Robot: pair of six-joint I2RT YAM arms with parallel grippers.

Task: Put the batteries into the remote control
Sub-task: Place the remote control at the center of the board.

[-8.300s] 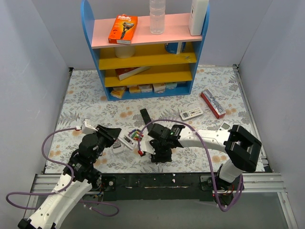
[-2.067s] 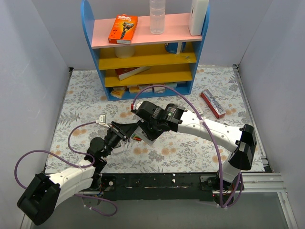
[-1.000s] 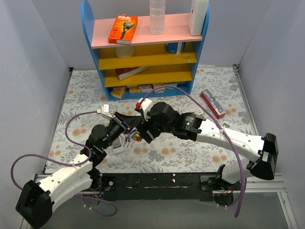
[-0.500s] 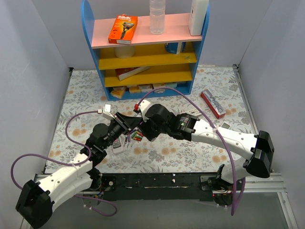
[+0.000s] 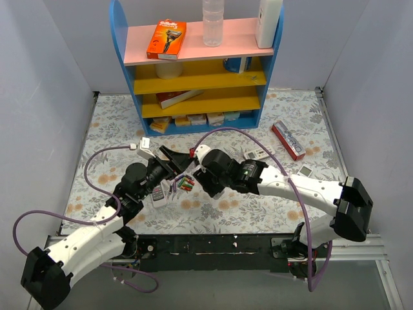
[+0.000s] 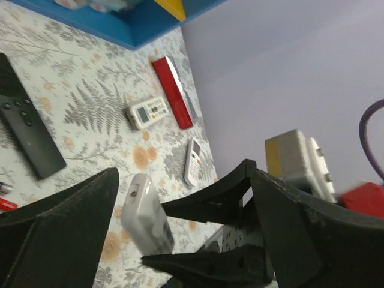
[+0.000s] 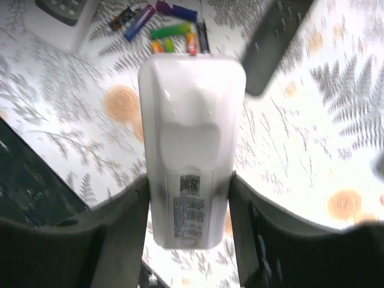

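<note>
Where a cloth printed with ferns and flowers (image 5: 245, 213) covers the table, plain grey walls close it in on the left, right and far sides. A blue shelf unit (image 5: 226, 46) with pink and yellow boards stands at the far edge.

Seen from the left wrist, the black remote (image 6: 27, 123) lies flat on the cloth. Its long axis runs near to far, roughly in line with the red box (image 6: 174, 93) off to its right. It is a slim, matt black bar lying button side up.

The batteries (image 7: 171, 27), purple, green, red and black, lie in a loose cluster just near and left of it, beside a grey-white remote (image 5: 158, 194).

The left gripper (image 5: 175, 165) stands released, fingers spread wide. The right gripper (image 7: 191, 180) clasps a white remote (image 7: 192, 102), label side up.
</note>
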